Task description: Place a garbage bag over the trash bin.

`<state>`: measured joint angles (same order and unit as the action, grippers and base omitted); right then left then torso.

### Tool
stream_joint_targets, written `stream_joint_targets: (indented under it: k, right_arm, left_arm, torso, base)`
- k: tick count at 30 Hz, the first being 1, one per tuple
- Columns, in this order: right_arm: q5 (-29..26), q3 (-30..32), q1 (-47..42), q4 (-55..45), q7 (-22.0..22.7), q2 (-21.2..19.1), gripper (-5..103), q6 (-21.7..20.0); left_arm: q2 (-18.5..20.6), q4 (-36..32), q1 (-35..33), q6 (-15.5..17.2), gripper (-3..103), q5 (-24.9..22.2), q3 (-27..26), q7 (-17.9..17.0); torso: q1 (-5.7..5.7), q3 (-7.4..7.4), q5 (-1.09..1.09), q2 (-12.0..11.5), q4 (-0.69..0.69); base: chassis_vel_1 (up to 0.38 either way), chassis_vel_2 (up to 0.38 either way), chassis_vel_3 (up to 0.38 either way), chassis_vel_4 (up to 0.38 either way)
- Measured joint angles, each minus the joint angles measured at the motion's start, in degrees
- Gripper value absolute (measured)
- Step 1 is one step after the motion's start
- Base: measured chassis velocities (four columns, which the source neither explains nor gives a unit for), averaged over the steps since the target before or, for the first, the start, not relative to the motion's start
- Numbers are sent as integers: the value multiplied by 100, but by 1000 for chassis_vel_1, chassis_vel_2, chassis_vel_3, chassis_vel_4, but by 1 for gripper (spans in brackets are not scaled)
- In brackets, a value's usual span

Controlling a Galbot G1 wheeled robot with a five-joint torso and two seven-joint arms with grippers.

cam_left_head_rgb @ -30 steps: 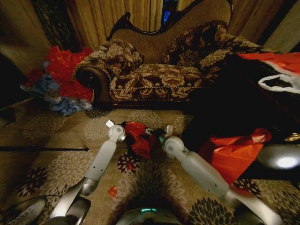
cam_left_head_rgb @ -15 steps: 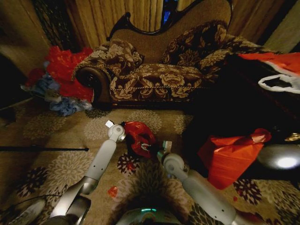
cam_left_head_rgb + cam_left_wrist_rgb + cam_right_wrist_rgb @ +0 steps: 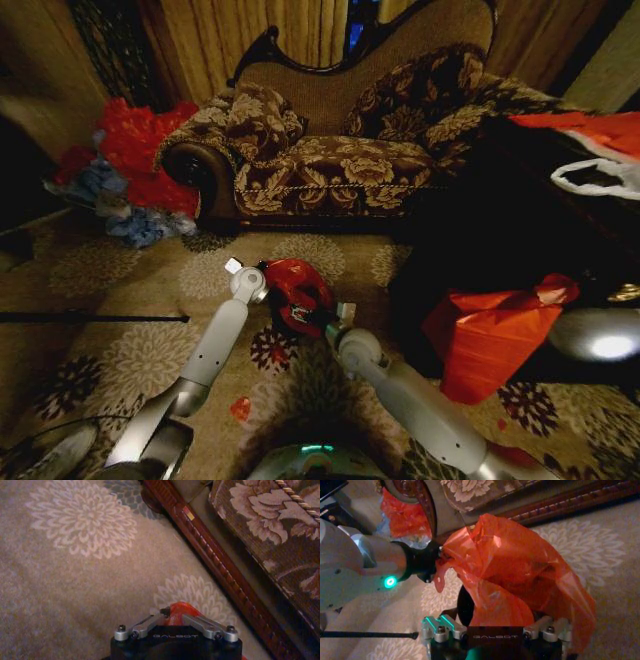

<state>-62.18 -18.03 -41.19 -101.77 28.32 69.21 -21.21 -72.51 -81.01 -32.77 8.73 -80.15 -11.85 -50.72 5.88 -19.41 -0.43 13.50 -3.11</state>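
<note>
Thin, crinkly red plastic garbage bag point(image 3: 297, 290) held up over the floral carpet point(image 3: 120, 340) before the patterned sofa point(image 3: 330, 160). Left gripper point(image 3: 268, 283) pinches one edge, fingers narrow on plastic. Right gripper point(image 3: 496, 619) is still closing on the opposite side, the film point(image 3: 515, 573) draped between. Small black trash bin's dark rim point(image 3: 465, 605) shows beneath the bag.

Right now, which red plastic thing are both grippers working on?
The small garbage bag at the carpet's centre, between left gripper and right gripper; other red bundles lie untouched.
</note>
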Motion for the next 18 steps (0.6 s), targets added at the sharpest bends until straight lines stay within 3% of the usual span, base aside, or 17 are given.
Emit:
stream_joint_targets:
  k: [1,3,4,6,9,10,15,17,18]
  right_arm:
    - [40,-25,28,47,-12,39,82,15]
    - [59,-43,47,74,-14,67,82,23]
    - [66,-70,69,94,-14,91,70,25]
    - [68,-87,81,104,-13,97,70,25]
    - [101,-139,104,167,-13,105,54,25]
    - [101,-139,104,167,-13,105,54,25]
    - [226,-177,123,305,-27,130,32,25]
    - [239,-177,125,314,-30,131,32,25]
    - [321,-179,135,374,-41,141,21,30]
  left_arm:
    - [-1,0,-3,-1,0,-1,-7,-5]
    - [0,-2,-9,-2,0,-1,-12,-9]
    - [1,-8,-22,-3,0,-2,-16,-12]
    - [5,-15,-30,-4,0,-3,-20,-12]
    - [22,-48,-60,-5,0,-6,-42,-14]
    - [22,-48,-60,-5,0,-6,-42,-14]
    - [33,-78,-84,-2,0,-6,-51,-26]
    - [33,-78,-85,-2,0,-6,-51,-27]
    - [30,-78,-87,-1,0,-6,-51,-31]
  torso:
    - [0,0,0,0,0]
    - [0,0,0,0,0]
    - [0,0,0,0,0]
    - [0,0,0,0,0]
    - [1,0,0,0,0]
    - [1,0,0,0,0]
    - [1,0,1,0,0]
    - [1,0,1,0,0]
    - [1,0,1,0,0]
  base:
    - [0,0,0,0]
    - [0,0,0,0]
    - [0,0,0,0]
    - [0,0,0,0]
    - [0,0,0,0]
    - [0,0,0,0]
    - [0,0,0,0]
    - [0,0,0,0]
    - [0,0,0,0]
